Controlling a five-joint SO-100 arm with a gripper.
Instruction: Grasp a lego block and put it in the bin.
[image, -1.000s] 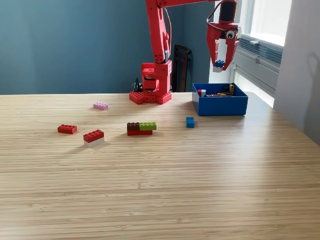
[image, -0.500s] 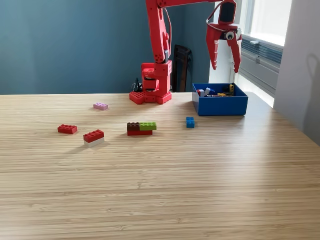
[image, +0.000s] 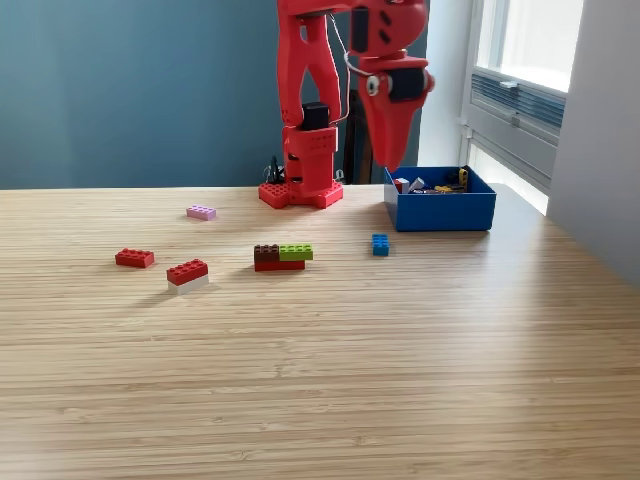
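Claw (image: 389, 160) hangs with tips slightly apart, holding nothing, just left of the bin (image: 441, 212) in the exterior view. Nearest block, the small blue one (image: 380, 244), lies almost directly below on the surface (image: 400, 340).

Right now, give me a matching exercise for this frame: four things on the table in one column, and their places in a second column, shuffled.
Things:
1. pink block
2. small blue block
3. bin
4. red block on a white piece

Places:
A. farthest toward the exterior view's right, by the window
B. just in front of the bin, toward the view's left
C. far side of the table, left of the arm's base
D. near the flat red block, on the view's left

Pairs: 1-C, 2-B, 3-A, 4-D
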